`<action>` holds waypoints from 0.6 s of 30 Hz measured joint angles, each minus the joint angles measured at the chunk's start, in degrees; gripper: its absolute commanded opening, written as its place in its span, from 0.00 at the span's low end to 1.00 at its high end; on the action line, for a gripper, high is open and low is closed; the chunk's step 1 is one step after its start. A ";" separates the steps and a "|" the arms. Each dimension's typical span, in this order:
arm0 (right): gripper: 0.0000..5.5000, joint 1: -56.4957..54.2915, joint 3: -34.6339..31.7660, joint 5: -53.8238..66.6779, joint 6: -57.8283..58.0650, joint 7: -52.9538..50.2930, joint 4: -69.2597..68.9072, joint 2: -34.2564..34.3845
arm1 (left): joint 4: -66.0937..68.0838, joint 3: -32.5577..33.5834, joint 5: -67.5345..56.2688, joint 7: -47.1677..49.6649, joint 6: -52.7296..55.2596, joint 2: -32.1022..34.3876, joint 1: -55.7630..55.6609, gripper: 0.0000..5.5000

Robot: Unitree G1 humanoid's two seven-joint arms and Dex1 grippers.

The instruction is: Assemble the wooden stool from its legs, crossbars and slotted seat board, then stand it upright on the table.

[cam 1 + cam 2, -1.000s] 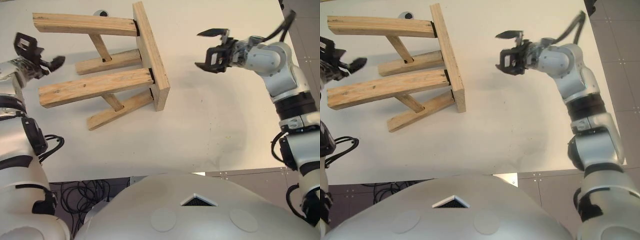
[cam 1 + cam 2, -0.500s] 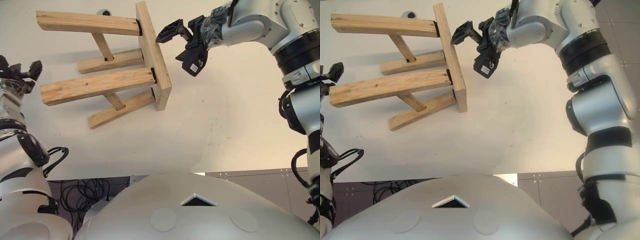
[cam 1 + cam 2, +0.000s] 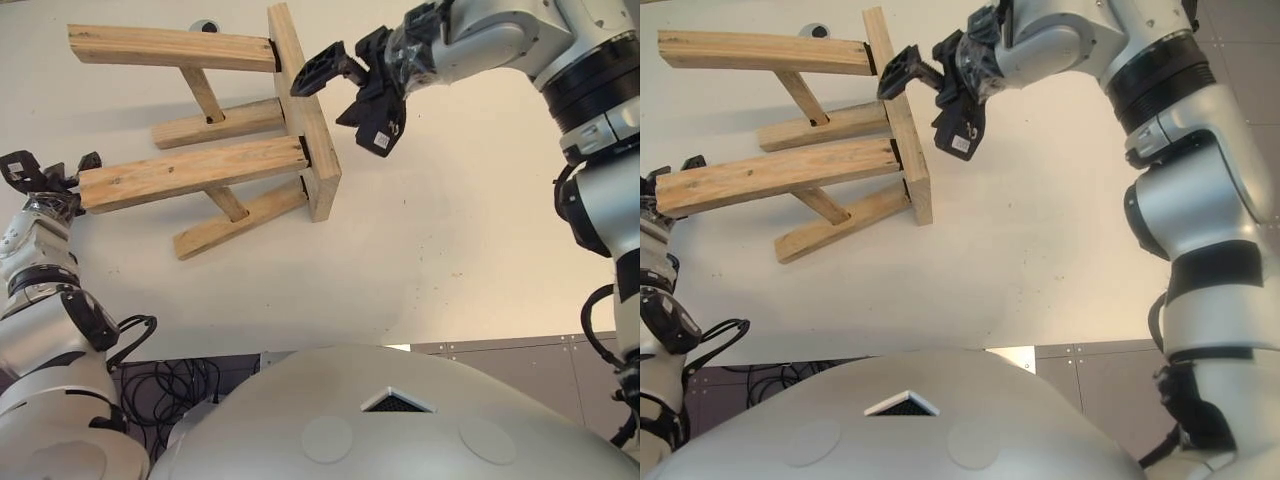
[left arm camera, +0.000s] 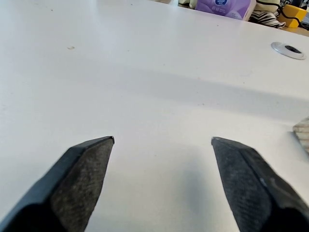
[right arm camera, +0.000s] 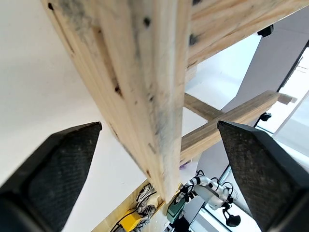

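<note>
The stool [image 3: 250, 130] is put together and lies on its side on the white table [image 3: 450, 230], not standing up. Its flat seat board [image 3: 305, 110] stands on its edge at the stool's right end. The four legs [image 3: 190, 173] stick out from the board toward the robot's left. Two thin crossbars [image 3: 203, 93] join the legs in pairs, one between the two far legs and one between the two near legs. The right hand [image 3: 340, 105] is at the far part of the seat board, and it is wide open. In the right wrist view the board's edge sits between the two dark fingers [image 5: 58, 169], with a gap on each side, so the hand is around the board but is not squeezing it. The left hand [image 3: 52, 165] is low over the table, just beside the loose end of one of the near legs. It is open too, and its fingers [image 4: 82, 169] have only bare table between them. A bit of wood shows at the side in the left wrist view. A small round silver thing [image 3: 205, 25] sits in the table just past the farthest leg.
</note>
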 measured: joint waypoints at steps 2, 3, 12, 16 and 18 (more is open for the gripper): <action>0.77 1.30 0.46 1.21 0.03 1.31 -1.90 0.26 | -0.30 -0.01 -0.02 -0.03 0.02 -0.27 0.20 0.68; 0.72 2.68 0.71 2.48 0.25 2.31 -2.86 0.19 | -0.32 -0.01 -0.03 -0.06 0.07 -0.27 0.62 0.68; 0.47 4.77 1.36 4.78 4.31 7.06 -4.60 -0.09 | -0.73 0.01 -0.49 -0.10 0.78 -0.27 0.90 0.68; 0.45 6.66 0.99 14.11 13.47 17.83 -8.94 -0.54 | -0.75 0.02 -0.51 -0.03 0.98 -0.26 0.95 0.68; 0.40 8.82 0.28 19.12 21.25 22.75 -13.55 -1.87 | -0.76 0.03 -0.51 0.01 1.03 -0.22 0.94 0.68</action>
